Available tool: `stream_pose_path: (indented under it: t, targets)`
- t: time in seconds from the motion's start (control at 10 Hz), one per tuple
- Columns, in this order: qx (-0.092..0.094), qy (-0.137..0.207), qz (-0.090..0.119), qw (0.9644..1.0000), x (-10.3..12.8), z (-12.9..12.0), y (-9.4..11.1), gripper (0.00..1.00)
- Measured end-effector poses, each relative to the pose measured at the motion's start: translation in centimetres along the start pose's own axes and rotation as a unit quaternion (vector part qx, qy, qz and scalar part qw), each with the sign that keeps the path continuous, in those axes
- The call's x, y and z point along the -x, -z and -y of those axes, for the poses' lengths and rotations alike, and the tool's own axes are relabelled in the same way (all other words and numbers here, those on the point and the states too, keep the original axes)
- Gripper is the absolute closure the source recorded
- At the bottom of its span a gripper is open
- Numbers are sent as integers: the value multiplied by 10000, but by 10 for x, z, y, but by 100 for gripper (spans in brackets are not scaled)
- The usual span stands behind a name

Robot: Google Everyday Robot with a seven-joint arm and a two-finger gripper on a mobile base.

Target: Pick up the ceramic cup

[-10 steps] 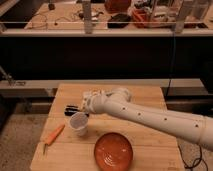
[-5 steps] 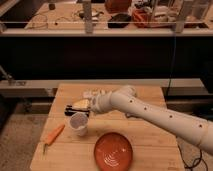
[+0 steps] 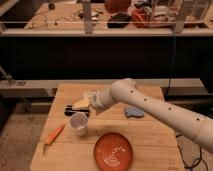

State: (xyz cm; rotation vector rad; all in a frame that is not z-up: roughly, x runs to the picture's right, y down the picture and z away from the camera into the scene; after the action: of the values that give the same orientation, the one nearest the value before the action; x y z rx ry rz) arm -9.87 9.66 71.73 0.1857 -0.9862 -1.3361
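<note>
The ceramic cup (image 3: 78,123) is small, white and handleless. It stands upright on the left part of the wooden table (image 3: 150,135). My gripper (image 3: 75,109) is at the end of the white arm (image 3: 150,105), which reaches in from the right. It sits just behind and slightly above the cup, close to its far rim. The dark gripper tips are well above the table and hold nothing that I can see. The cup is free of the gripper.
A wide orange-red bowl (image 3: 114,152) with white swirls sits at the front, right of the cup. An orange carrot-like piece (image 3: 54,135) lies at the left. A blue object (image 3: 133,111) lies behind the arm. A yellowish part is on the gripper. A cluttered shelf (image 3: 100,30) stands behind.
The arm's elbow section has risen a little and shifted right, while the gripper stays just behind the cup. The cup, bowl and carrot have not moved.
</note>
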Motion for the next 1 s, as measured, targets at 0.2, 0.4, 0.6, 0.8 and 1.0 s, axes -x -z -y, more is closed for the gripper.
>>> stream_pose_path:
  t: [0.2, 0.4, 0.6, 0.8, 1.0]
  targets:
    - [172, 328, 270, 9989, 7, -2, 1, 20]
    - [334, 799, 511, 9949, 13, 3, -4, 20]
    - [474, 951, 657, 9922, 16, 8, -13, 20]
    - [584, 980, 808, 9902, 17, 10, -24, 20]
    - [709, 943, 949, 9885, 18, 5, -36, 20]
